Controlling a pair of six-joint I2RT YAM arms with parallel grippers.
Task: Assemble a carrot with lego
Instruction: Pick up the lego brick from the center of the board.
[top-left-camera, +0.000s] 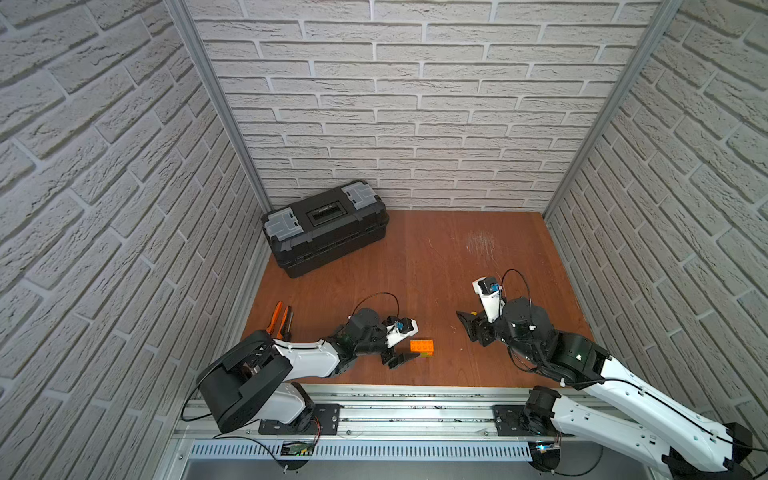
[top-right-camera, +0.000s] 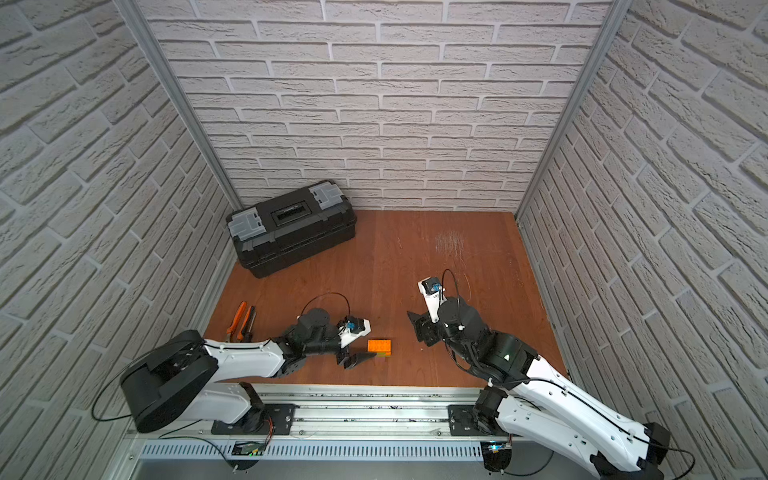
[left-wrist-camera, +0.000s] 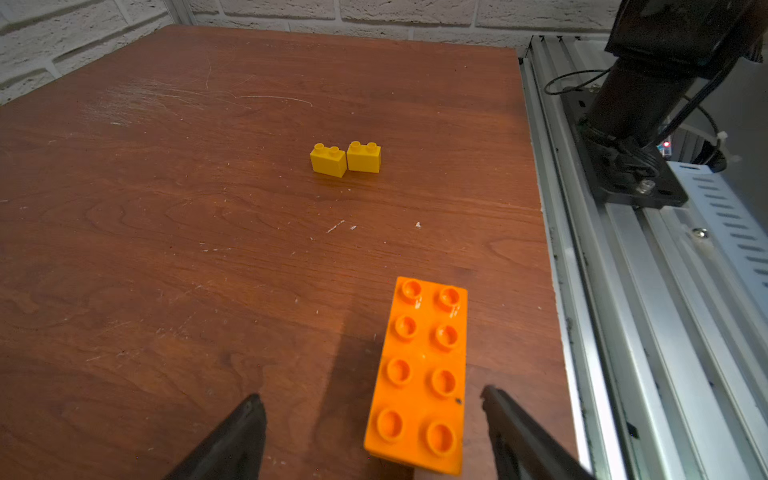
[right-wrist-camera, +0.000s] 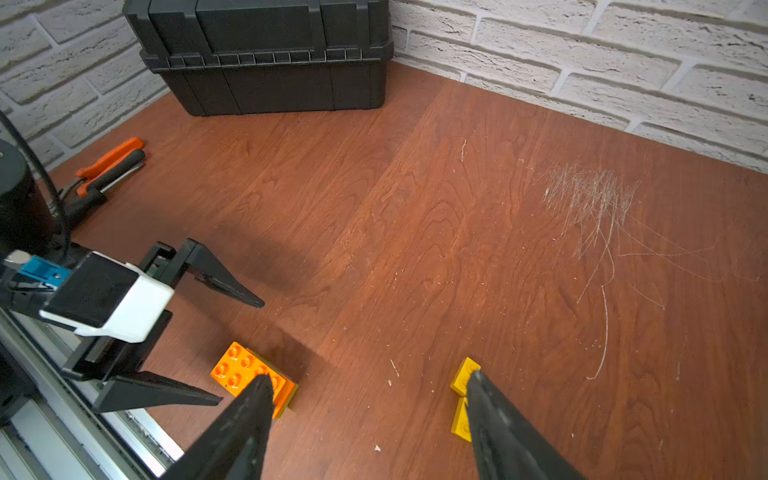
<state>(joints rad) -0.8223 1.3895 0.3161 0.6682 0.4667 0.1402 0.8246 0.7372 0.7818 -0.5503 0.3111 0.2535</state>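
The part-built carrot (top-left-camera: 422, 345) is so far a long orange eight-stud plastic brick (left-wrist-camera: 419, 374) sitting studs-up on a lime-green plastic layer (right-wrist-camera: 293, 397), of which only a sliver shows. It lies flat near the front edge of the brown wooden table (top-left-camera: 436, 257), probably so that the next piece can be pressed down onto it against the board. The left gripper (left-wrist-camera: 370, 395) straddles its near end with the black fingers spread apart. One finger is just beside the brick's long side and neither touches it, which looks like readiness to steady the stack, not a grip. The right gripper (right-wrist-camera: 368, 376) is also spread wide and empty. Its fingers are still high above the table, well clear of the two small yellow two-stud plastic bricks (left-wrist-camera: 328, 161), which stand side by side, touching or nearly so, apart from the stack; I judge them the next pieces to fetch. Counted: one orange brick in plain sight (whether a second sits under it I cannot tell), one lime-green layer, two yellow bricks, and no pink or green square in view. One black plastic toolbox (top-left-camera: 326, 226) and one pair of orange-handled pliers (top-left-camera: 280, 320) lie aside, unused.
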